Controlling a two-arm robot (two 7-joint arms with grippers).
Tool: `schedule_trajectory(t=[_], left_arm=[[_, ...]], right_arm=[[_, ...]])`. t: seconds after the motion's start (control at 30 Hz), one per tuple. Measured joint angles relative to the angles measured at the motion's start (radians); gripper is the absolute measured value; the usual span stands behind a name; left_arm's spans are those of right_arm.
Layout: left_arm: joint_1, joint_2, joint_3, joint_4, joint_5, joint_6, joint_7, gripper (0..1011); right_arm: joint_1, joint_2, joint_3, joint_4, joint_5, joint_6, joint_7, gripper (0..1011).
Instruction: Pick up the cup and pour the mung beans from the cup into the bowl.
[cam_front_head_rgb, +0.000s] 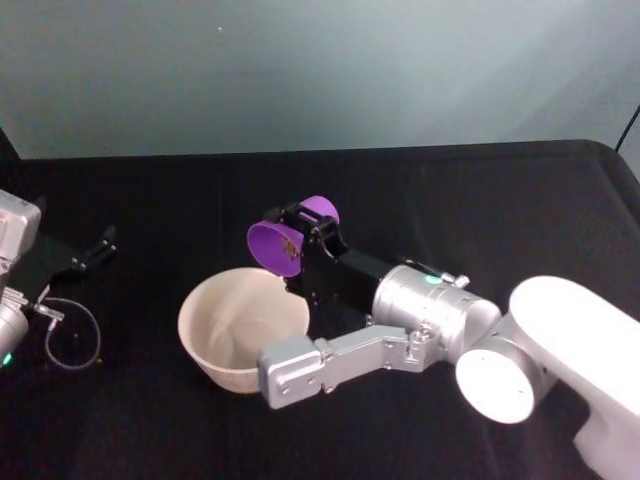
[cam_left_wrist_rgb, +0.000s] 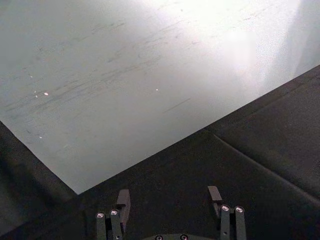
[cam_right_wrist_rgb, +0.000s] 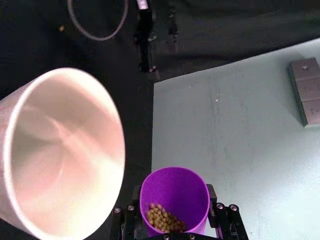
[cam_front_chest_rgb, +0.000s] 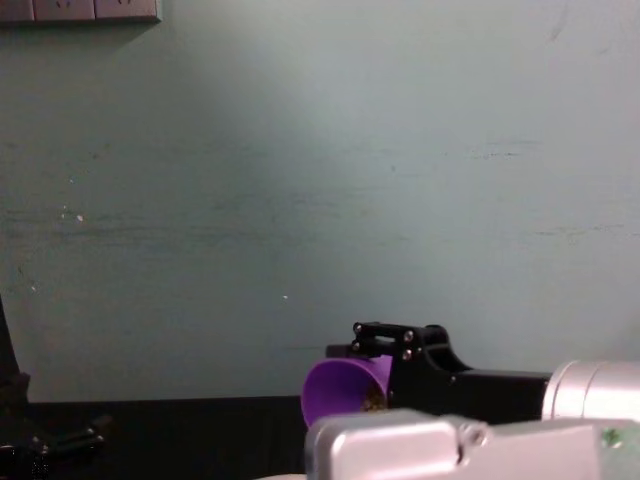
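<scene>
I'm gripping the cup in the right gripper, jaws clamped on its sides, and tipping its mouth over the bowl so the mung beans slide lipward. None are landing yet. The left gripper is idling spread apart, far left.

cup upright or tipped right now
Tipped: the cup lies nearly sideways in the right gripper, mouth toward the bowl, mung beans gathered at its lower side.
</scene>
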Motion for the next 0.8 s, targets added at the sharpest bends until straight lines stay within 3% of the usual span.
schedule_trajectory(t=[0.13,0.3,0.47,0.8], left_arm=[[0.0,0.0,0.0,0.0,0.0,0.0,0.0,1011],[0.0,0.0,0.0,0.0,0.0,0.0,0.0,1011],[0.0,0.0,0.0,0.0,0.0,0.0,0.0,1011],[0.0,0.0,0.0,0.0,0.0,0.0,0.0,1012]], right_arm=[[0.011,-0.008,-0.028,0.008,-0.084,0.021,0.003,728],[0.016,-0.011,-0.046,0.012,-0.136,0.032,0.002,728],[0.027,-0.012,-0.076,0.018,-0.219,0.043,-0.014,728],[0.034,-0.004,-0.113,0.008,-0.322,0.056,-0.055,728]])
